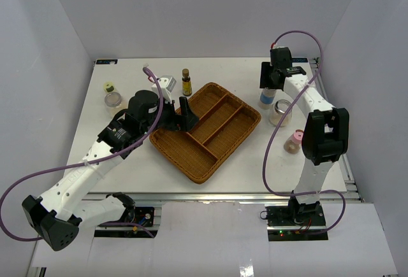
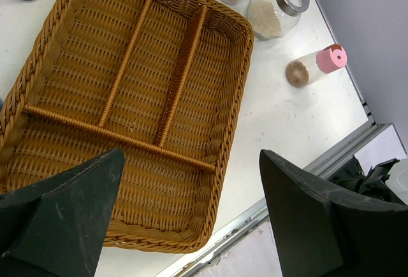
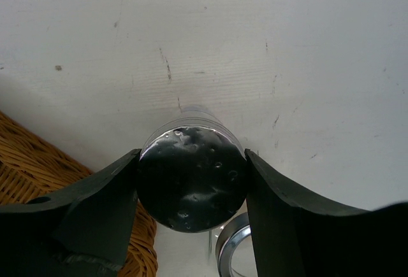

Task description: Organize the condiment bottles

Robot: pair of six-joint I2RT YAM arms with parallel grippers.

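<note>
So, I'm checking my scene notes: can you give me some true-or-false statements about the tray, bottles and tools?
The tray holds no bottles. True.
The pink-capped bottle stands upright. True.
The left tool is shut. False: it is open, over the tray.
The right tool grips a black-capped bottle. True.
The amber bottle is in the tray. False: it stands outside it.
</note>
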